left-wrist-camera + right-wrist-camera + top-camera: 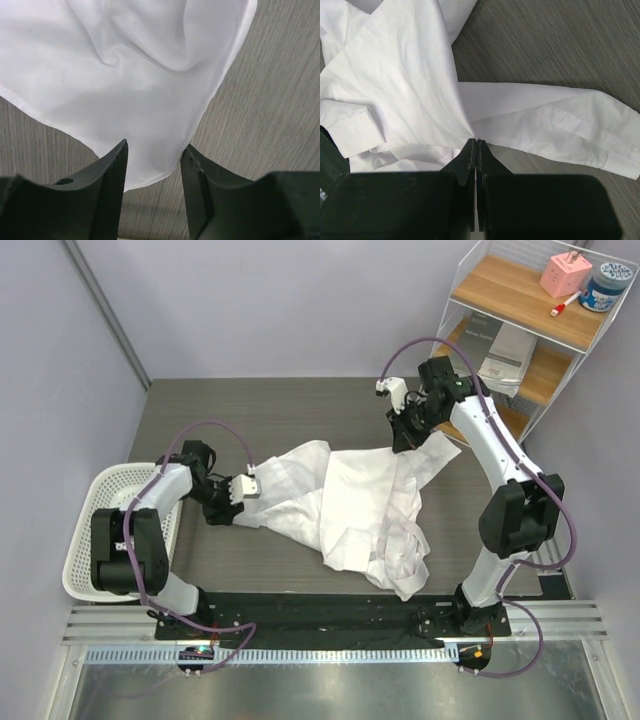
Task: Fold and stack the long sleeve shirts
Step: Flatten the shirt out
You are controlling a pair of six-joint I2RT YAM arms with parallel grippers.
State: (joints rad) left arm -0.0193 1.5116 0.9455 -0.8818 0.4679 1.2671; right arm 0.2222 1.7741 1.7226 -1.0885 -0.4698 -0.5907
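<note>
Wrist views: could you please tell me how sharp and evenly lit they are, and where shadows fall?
Left wrist: the shirt is very bright, its folds faint; the left gripper is near-black and soft-edged. Right wrist: the table grain is crisp; a dark shadow runs along the upper edge of the sleeve; the right gripper is featureless black.

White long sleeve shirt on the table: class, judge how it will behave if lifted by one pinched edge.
Probably floppy: the long sleeve shirt lies in soft rumples and folds, so it should drape and sag from the right gripper. Likely light, since the cloth looks thin. A loose sleeve may trail.
</note>
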